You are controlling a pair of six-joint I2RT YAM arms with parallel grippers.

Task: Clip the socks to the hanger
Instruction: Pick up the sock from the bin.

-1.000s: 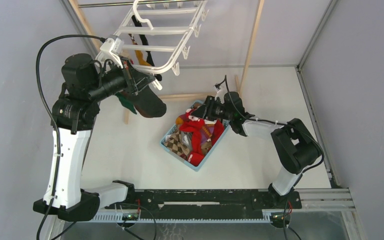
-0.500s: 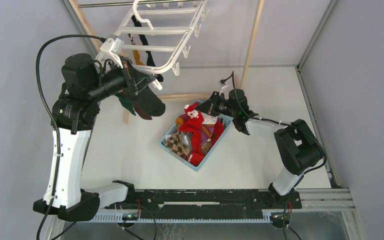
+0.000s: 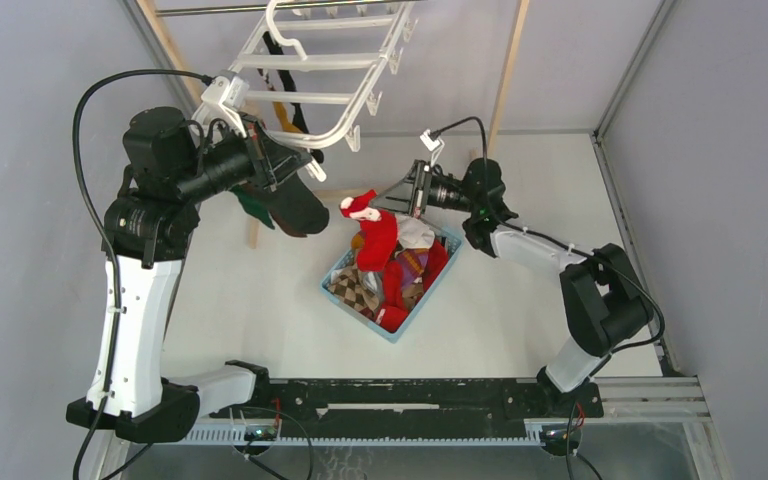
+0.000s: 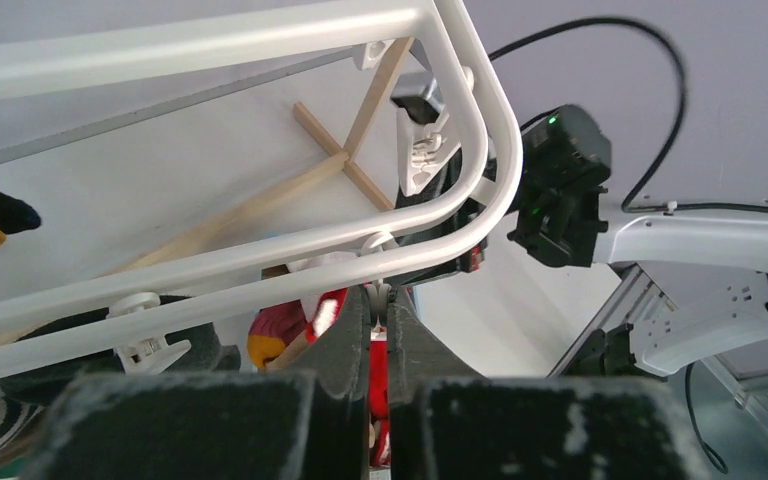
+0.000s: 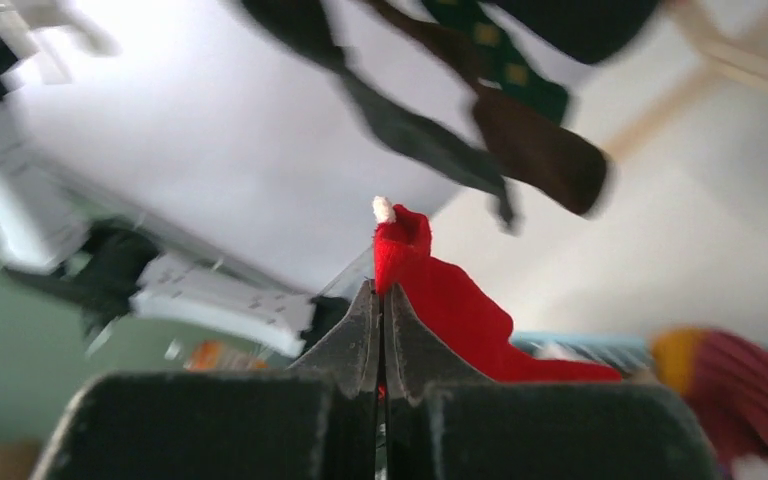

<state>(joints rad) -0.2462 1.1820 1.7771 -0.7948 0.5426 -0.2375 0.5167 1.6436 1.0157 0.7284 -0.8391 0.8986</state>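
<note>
Red fabric is pinched between the pressed-together fingers of the right gripper (image 3: 380, 206), and the red sock (image 3: 376, 240), white at its cuff, is held hanging above the far end of the light-blue basket (image 3: 355, 316). More socks (image 3: 360, 287), argyle brown, red and purple-striped among them, are heaped in the basket, which is set near the middle of the white table (image 3: 520, 310). At far left the white hanger (image 3: 310, 61) is hung tilted among the posts of the wooden rack (image 3: 505, 70), with dark socks (image 3: 295, 205) and a green one dangling beneath its near edge. The left gripper (image 3: 298, 160) is held up at that near edge. In the left wrist view its fingers (image 4: 350, 320) are seen closed together just below the hanger's curved corner rail, near a dangling clip (image 4: 422, 150). What is pinched between them, if anything, cannot be told. In the right wrist view the red sock is seen rising from the closed tips.
</note>
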